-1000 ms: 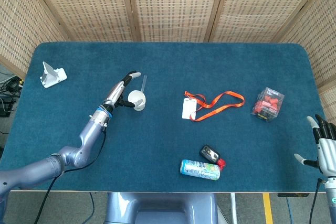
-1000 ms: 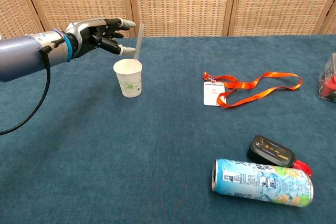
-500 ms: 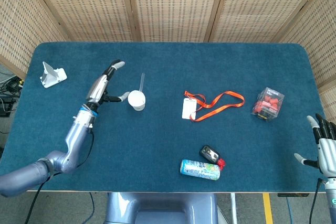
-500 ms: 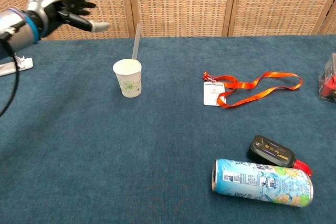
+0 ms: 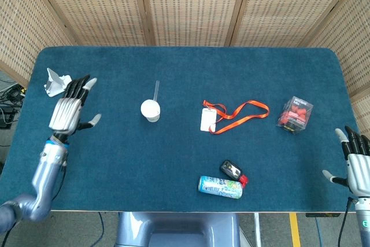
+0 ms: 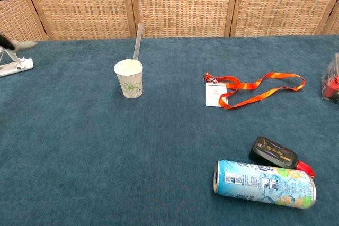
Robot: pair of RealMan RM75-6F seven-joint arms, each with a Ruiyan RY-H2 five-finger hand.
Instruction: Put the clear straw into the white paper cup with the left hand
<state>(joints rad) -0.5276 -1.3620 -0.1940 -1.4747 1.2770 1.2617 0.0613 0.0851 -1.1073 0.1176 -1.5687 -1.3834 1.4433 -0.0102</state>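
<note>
Your thin clear plastic straw [image 6: 137, 41] stands tilted inside the small white paper cup [image 6: 129, 78] with a faint green flower print, its upper end leaning over the far rim. The cup sits upright on the blue felt table [image 5: 173, 143], left of centre. There is one straw and one cup. Your left hand [image 5: 68, 110] hovers well apart from the cup near the table's left edge, fingers spread, holding nothing. Your right hand [image 5: 357, 165] is spread and empty too, at the right edge.
</note>
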